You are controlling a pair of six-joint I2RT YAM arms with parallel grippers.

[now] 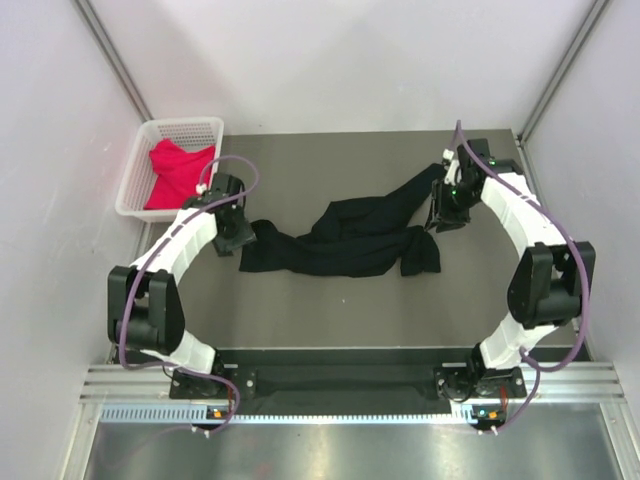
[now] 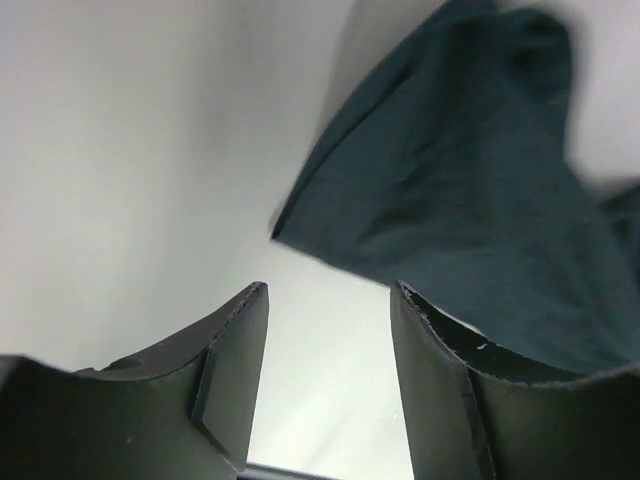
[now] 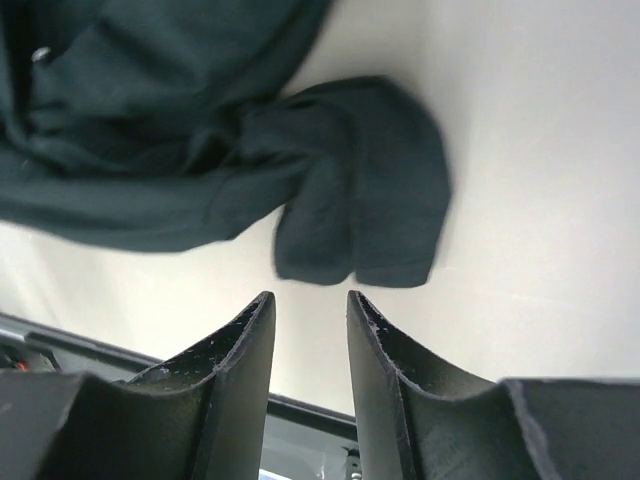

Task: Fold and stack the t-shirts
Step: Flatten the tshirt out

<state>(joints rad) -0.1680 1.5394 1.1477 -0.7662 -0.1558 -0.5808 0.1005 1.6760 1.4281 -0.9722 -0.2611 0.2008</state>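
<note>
The black t-shirt lies crumpled mid-counter; the red t-shirt sits in the basket at 10 o'clock. The left pincer gapes wide at 9 o'clock and the right pincer stands narrow at 2 o'clock, both empty. We grip opposite hems and spread the shirt flat.

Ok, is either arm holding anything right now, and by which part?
Nothing is held. The left tool and the right tool are both open with empty gaps, and the black t-shirt lies loose just beyond each.

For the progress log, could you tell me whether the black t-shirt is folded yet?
Not folded: the black t-shirt lies crumpled and stretched out across the table.
</note>
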